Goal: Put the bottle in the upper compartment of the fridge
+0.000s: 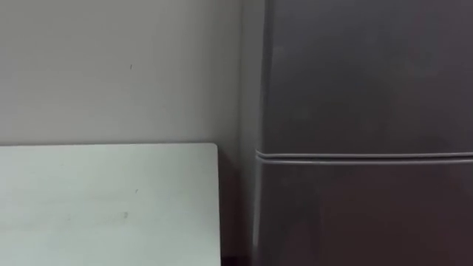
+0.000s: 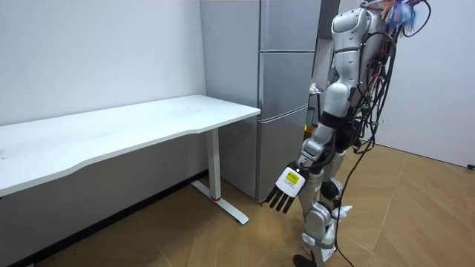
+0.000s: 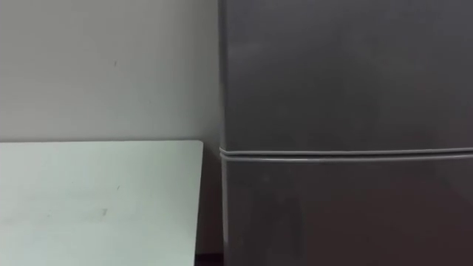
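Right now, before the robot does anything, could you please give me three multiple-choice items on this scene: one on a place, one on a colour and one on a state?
1. Seen from the robot, where does the table stand by the fridge?
A) to its left
B) to its right
C) across its doors

2. What colour is the fridge?
A) white
B) grey
C) red

3. The fridge's doors are:
A) all shut
B) upper one open
C) lower one open

Answers:
1 A, the tabletop ends just left of the fridge's side.
2 B, its whole front is plain grey.
3 A, the door fronts lie flush in the eye views and the room view.
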